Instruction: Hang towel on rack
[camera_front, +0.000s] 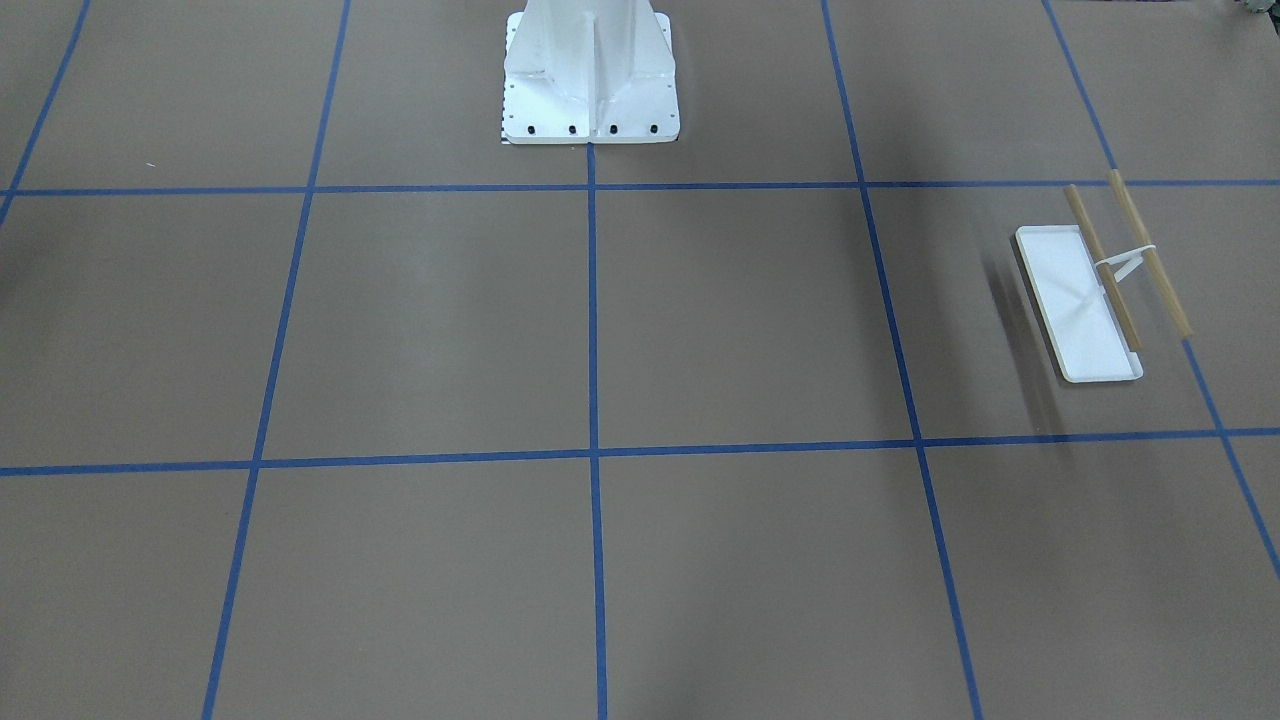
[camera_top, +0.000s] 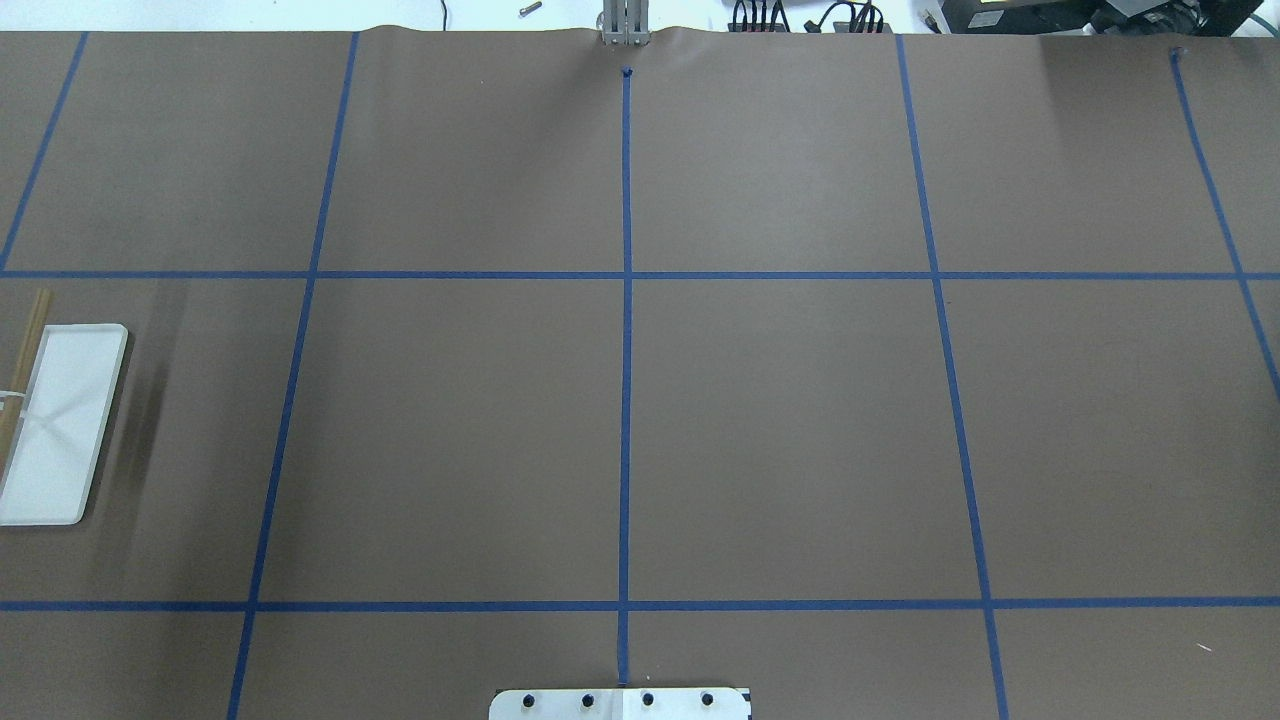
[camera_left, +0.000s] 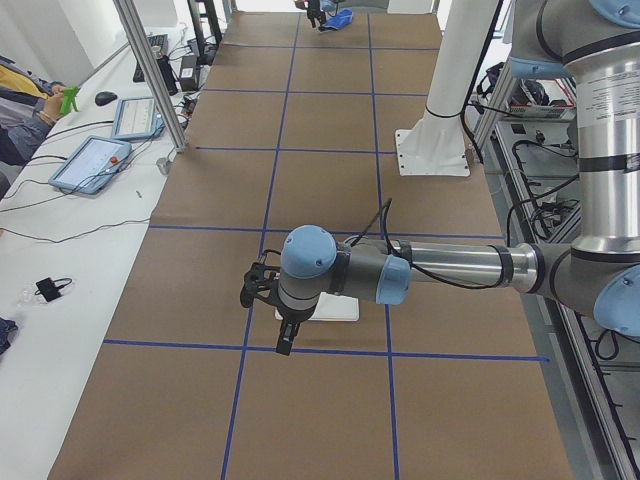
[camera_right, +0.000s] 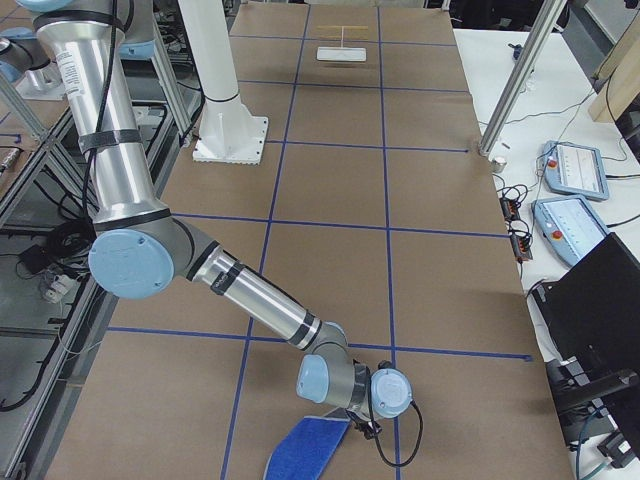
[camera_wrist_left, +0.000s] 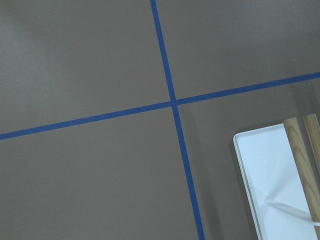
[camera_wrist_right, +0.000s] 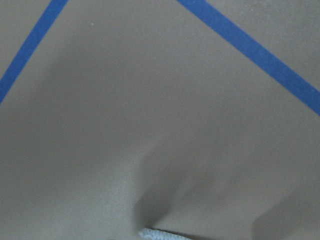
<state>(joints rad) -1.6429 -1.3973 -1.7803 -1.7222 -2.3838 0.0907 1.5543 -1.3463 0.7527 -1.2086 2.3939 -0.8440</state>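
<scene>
The rack (camera_front: 1080, 305) has a white tray base and two light-wood dowel bars (camera_front: 1150, 252). It stands at the table's end on my left, also seen in the overhead view (camera_top: 60, 420) and the left wrist view (camera_wrist_left: 275, 185). My left gripper (camera_left: 268, 310) hovers beside the rack (camera_left: 335, 310); it is open. The royal-blue towel (camera_right: 305, 450) is at the opposite end of the table, right at my right gripper (camera_right: 360, 425). I cannot tell whether that gripper holds it. A pale stitched edge (camera_wrist_right: 160, 234) shows in the right wrist view.
The large white bolted pedestal (camera_front: 590, 70) stands at the robot's side of the table, midway along it. Blue tape lines grid the brown tabletop. A side bench with tablets (camera_left: 95, 160) and metal posts (camera_right: 520, 80) runs along the far edge.
</scene>
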